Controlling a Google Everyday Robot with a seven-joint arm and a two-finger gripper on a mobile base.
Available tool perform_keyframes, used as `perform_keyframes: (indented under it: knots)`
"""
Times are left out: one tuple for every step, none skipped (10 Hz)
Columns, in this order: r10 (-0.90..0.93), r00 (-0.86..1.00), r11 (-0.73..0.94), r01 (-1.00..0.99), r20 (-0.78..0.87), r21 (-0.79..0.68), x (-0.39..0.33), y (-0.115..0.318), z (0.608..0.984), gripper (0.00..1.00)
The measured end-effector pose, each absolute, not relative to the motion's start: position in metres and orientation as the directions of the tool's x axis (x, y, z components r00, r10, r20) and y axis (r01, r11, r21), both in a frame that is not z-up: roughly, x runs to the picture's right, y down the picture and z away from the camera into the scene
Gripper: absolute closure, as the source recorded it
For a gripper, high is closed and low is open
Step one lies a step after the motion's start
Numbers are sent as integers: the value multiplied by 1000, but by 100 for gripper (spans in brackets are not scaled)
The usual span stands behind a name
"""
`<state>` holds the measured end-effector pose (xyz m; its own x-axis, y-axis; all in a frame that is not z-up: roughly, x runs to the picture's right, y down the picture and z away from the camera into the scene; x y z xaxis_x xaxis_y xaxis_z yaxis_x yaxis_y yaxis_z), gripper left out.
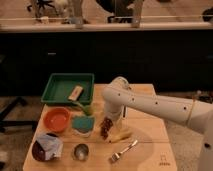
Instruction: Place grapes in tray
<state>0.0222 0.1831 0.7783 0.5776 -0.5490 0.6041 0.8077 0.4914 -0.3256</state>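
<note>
The grapes (105, 127), a small dark reddish-purple cluster, lie on the wooden table just right of the teal container. The green tray (56, 89) stands at the table's back left and has a small beige object (76, 92) in it. My white arm reaches in from the right and bends down. My gripper (110, 119) hangs at its end, directly over the grapes and still a little way above them. The arm hides part of the gripper.
An orange bowl (56, 119) and a teal square container (82, 124) sit left of the grapes. A yellow corn-like piece (120, 136), a fork (123, 151), a metal cup (80, 151) and a dark bowl with a crumpled wrapper (46, 147) lie in front. A green item (88, 107) lies by the tray.
</note>
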Motion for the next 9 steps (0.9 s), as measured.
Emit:
perform_keyframes:
  knots:
    - [-551, 569, 487, 813, 610, -319, 22, 185, 780, 20]
    - [-555, 554, 477, 823, 620, -308, 18, 187, 783, 20]
    - [-557, 543, 470, 830, 628, -301, 14, 187, 786, 20]
    - [-558, 535, 463, 835, 634, -297, 11, 188, 789, 20]
    - [-558, 524, 453, 842, 643, -293, 9, 189, 792, 23]
    - [-557, 516, 446, 847, 651, -289, 7, 189, 796, 33]
    - [-556, 510, 439, 851, 656, -289, 6, 189, 798, 39]
    - [-556, 503, 431, 855, 662, -288, 4, 189, 801, 41]
    - [-556, 496, 424, 860, 667, -286, 1, 189, 803, 41]
